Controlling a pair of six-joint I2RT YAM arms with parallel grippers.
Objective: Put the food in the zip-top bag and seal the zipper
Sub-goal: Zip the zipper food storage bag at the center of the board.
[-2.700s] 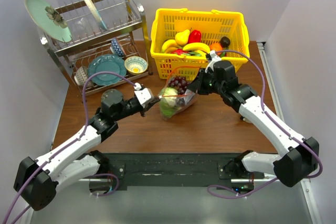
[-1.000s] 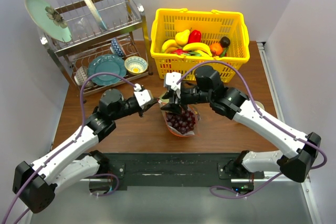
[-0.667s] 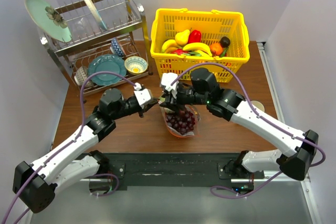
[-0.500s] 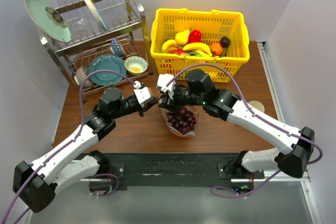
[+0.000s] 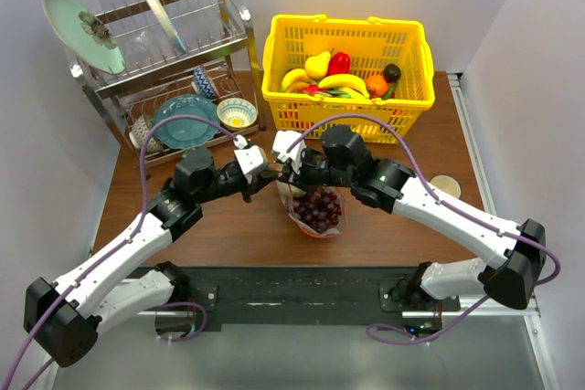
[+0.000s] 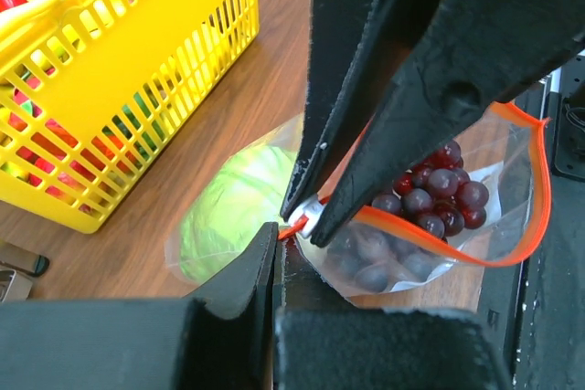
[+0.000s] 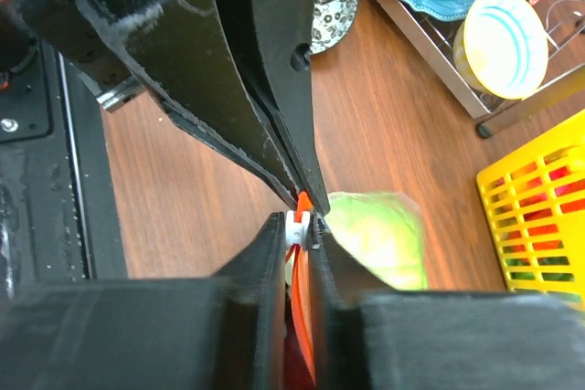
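Bag position: the zip-top bag point(image 6: 512, 198) stands on the table point(image 5: 228, 226) about midway between the left and right edges, nearer the near edge than the far one. It is held up by one end of its mouth.

Mouth: gapes wide. The zipper point(image 6: 545, 191) runs as an open red-orange loop around the rim and is not sealed.

Contents: the dark red grape bunch point(image 6: 430, 198) lies just under the open mouth. The round green piece point(image 6: 233, 203) sits in the bag's far end, seen through the crinkled plastic. Something red shows under the strip in the right wrist view; I cannot tell what it is.

Left pincer point(image 6: 277, 248): jaws fully together, nipping the zipper at the corner where the loop begins.

Right pincer point(image 7: 299, 230): comes in from the opposite side, tip to tip with the left one. Its jaws are drawn almost together on a small white slider point(image 7: 297, 224) at that same end of the zipper.

Both arms reach in over the middle of the table and meet above the bag's left end.

Surroundings:
- A yellow basket point(image 5: 302, 111) with bananas, a pear and other fruit sits at the far edge, just beyond the bag.
- A dish rack point(image 5: 164, 43) with plates and bowls fills the far left corner.
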